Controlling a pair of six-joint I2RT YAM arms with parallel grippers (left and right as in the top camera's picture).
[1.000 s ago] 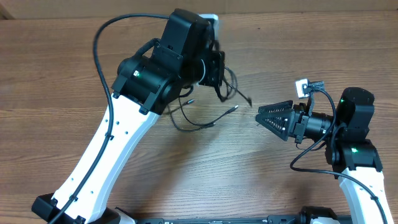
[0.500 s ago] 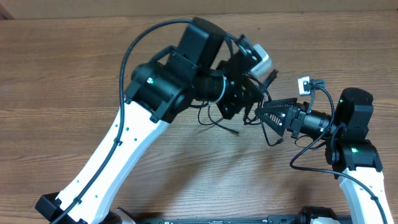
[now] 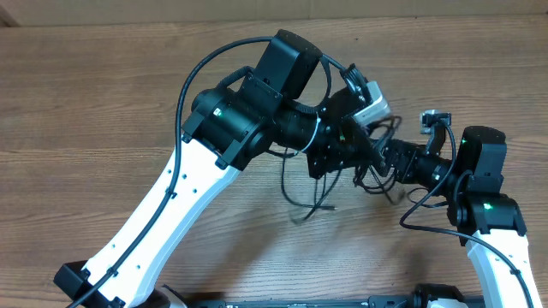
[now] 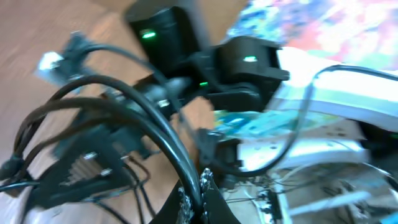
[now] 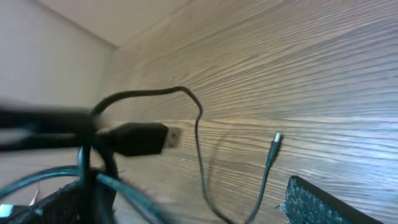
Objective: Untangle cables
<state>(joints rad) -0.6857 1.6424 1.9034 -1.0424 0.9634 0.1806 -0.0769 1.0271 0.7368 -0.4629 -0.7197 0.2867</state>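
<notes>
The cables (image 3: pixel 301 190) are thin black cords hanging in a tangled bunch above the table's middle, lifted by my left gripper (image 3: pixel 347 150). In the left wrist view that gripper (image 4: pixel 198 198) is shut on a black cable (image 4: pixel 163 134) that arches up from its fingertips. My right gripper (image 3: pixel 381 159) sits right against the bunch from the right. Seen from the right wrist, it (image 5: pixel 186 210) stands open, with a thin cable loop (image 5: pixel 199 144), a small silver plug (image 5: pixel 275 142) and a black USB plug (image 5: pixel 144 138) hanging ahead of and between its fingers (image 5: pixel 320 202).
The two arms meet closely over the wooden table (image 3: pixel 103 103). My left arm's thick black wire (image 3: pixel 201 73) loops over its forearm. A loose cable end (image 3: pixel 318 208) dangles near the tabletop below the left gripper.
My left arm has swung right, carrying the cable bunch from the table's middle up to the right gripper. The right gripper has opened wider and now reaches into the bunch.
</notes>
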